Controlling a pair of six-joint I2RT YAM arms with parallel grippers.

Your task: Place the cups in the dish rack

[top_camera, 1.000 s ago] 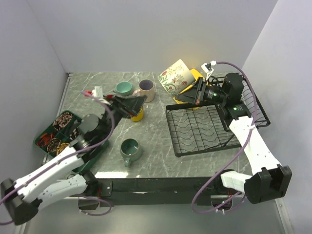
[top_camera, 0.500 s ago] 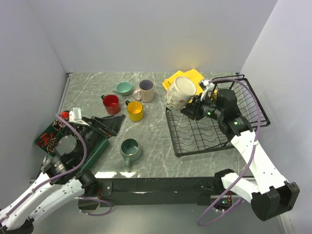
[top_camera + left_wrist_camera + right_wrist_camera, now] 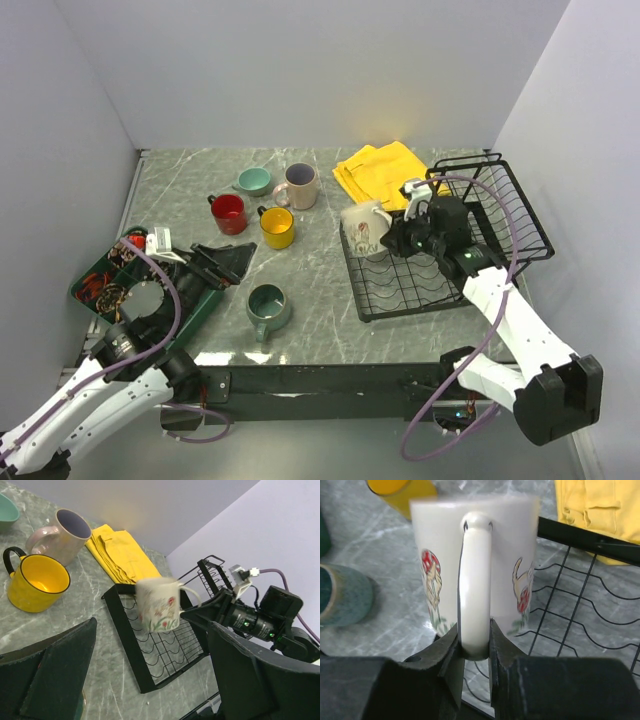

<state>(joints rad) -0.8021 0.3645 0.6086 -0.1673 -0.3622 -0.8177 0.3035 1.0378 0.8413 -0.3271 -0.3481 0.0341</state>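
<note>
The dish rack (image 3: 431, 304), one black wire piece with a flat tined tray and a raised basket at its far right, sits on the right side of the marble table (image 3: 320, 270). No cup stands in it.

There are two arms. The left gripper (image 3: 232, 265) hangs over the table's left side with its fingers spread wide and nothing between them. The right gripper (image 3: 476, 645) is clamped on the handle of the cream floral mug (image 3: 362, 228), which it holds tilted over the tray's far-left corner. Whether the mug touches the wires cannot be told.

One dark green compartmented tray (image 3: 97, 282) lies at the left edge. One folded yellow cloth (image 3: 380, 170) lies behind the rack.

There are six cups: the held one and five on the table. The grey-teal mug (image 3: 267, 307) stands alone near the front. The beige-pink mug (image 3: 299, 185), yellow mug (image 3: 277, 227) and red mug (image 3: 229, 212) cluster farther back. The small teal cup (image 3: 253, 180) is just left of the beige-pink one.
</note>
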